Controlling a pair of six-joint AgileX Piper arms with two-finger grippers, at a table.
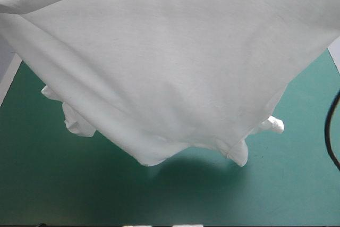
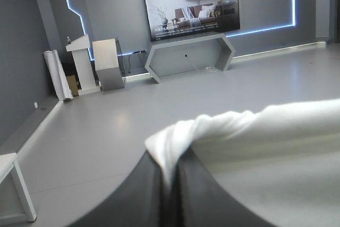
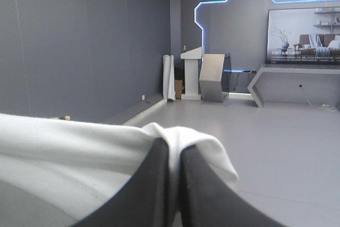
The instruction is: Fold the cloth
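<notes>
The white T-shirt (image 1: 175, 67) hangs lifted high, stretched wide across most of the high view, its lower folds drooping above the teal-green table. Neither gripper shows in the high view; they are outside the picture. In the left wrist view my left gripper (image 2: 171, 171) is shut on the T-shirt (image 2: 255, 131), a bunched edge sticking out above its black fingertips. In the right wrist view my right gripper (image 3: 174, 155) is likewise shut on the T-shirt (image 3: 79, 152), cloth wrapping over the fingertips. Both wrist views look level into the room.
The teal-green table (image 1: 48, 184) shows below and beside the hanging cloth, with its left edge (image 1: 9, 78) and right edge (image 1: 334, 59) visible.
</notes>
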